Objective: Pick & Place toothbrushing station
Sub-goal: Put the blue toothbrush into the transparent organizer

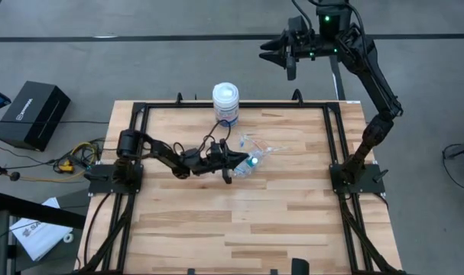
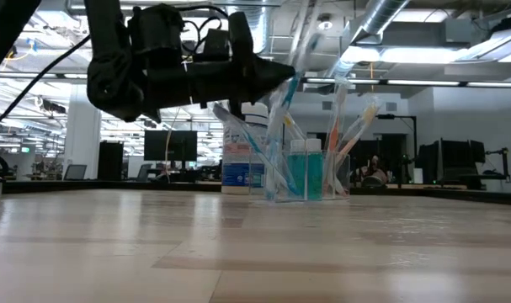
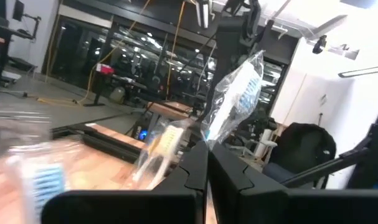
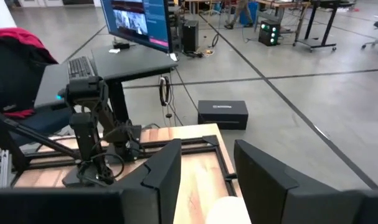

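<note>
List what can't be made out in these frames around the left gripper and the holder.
- Left gripper shut on a wrapped toothbrush; the brush's lower end is hidden behind the fingers in the left wrist view.
- Clear holder: the gripper body is above and left of it in the low view; too small to resolve from above.
- White jar: label too small to read.
- Right gripper: open, off the table; nothing between its fingers.

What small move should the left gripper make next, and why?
Probably carry the wrapped toothbrush over the clear holder and lower it in. The left gripper is shut on that toothbrush beside the holder, above the table, while the right gripper waits open beyond the far edge.
</note>
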Robot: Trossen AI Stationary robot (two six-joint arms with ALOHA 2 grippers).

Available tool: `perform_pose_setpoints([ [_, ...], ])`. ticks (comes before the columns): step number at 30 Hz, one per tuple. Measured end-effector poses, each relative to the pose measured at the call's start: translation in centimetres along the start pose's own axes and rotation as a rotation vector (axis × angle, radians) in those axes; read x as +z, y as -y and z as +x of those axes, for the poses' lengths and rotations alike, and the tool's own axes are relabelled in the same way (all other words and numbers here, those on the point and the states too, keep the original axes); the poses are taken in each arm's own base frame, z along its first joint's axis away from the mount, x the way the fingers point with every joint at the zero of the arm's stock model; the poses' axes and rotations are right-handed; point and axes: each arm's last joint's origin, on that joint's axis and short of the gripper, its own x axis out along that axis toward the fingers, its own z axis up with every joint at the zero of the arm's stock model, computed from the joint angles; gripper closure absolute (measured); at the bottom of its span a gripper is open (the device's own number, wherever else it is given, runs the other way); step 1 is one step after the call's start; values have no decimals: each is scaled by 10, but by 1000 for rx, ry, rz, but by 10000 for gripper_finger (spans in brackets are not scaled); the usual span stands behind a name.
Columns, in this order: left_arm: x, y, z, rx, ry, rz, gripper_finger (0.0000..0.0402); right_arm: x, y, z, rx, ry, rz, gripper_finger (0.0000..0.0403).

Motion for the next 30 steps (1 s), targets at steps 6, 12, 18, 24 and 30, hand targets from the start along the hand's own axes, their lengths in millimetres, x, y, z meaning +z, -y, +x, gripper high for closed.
perform_pose_setpoints([
  [6,2,8,7,-30,23,7,401,-1,-2,1,10,-15,-5,266],
  [12,-1,7,7,-28,14,9,402,-2,-3,1,11,-17,-6,268],
  [18,9,11,14,-57,51,16,401,-5,-1,4,13,-28,1,267],
  [24,17,8,25,-101,85,26,401,-8,2,10,18,-45,13,270],
  [30,8,4,20,-86,48,30,402,-9,2,10,19,-48,2,266],
])
